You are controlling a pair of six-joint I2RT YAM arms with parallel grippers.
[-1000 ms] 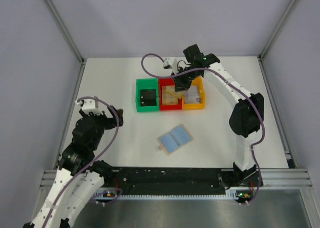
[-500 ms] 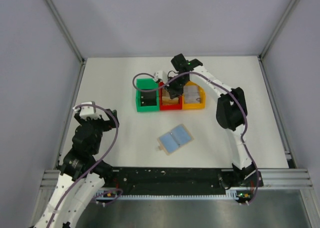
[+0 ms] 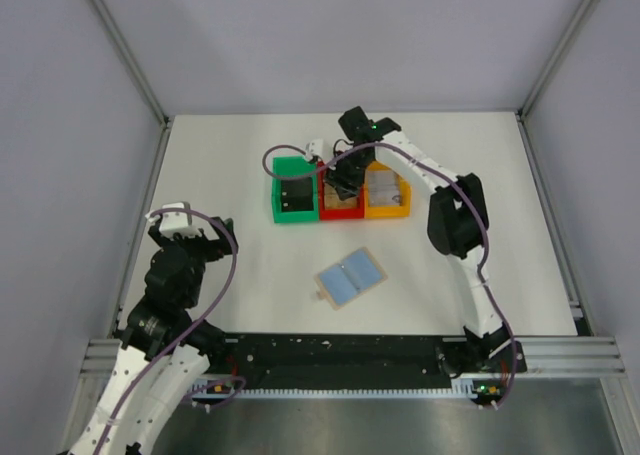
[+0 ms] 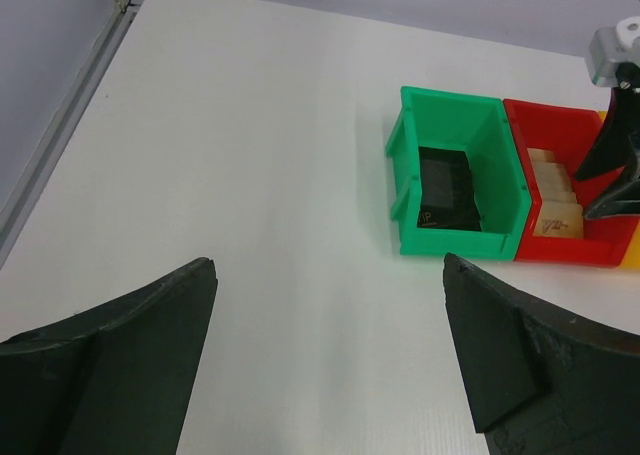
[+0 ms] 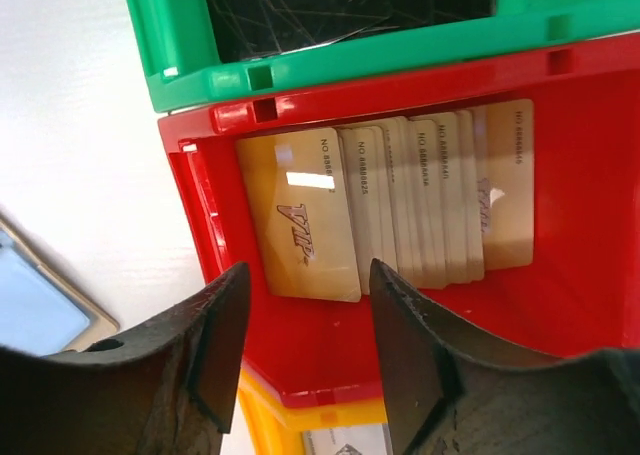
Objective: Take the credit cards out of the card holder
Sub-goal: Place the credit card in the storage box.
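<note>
Card holder (image 3: 350,278) open flat, gold "VIP" cards (image 5: 310,220) in red bin (image 5: 400,93), left fingers (image 4: 120,345) wide, right fingers (image 5: 215,340) parted.

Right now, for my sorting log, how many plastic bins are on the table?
3, side by side at the far end: green bin on the left, red bin in the middle, orange bin on the right.

I get bright, even light with faint shadows; a glare spot sits on the glossy beige plastic card (image 5: 300,223).
</note>
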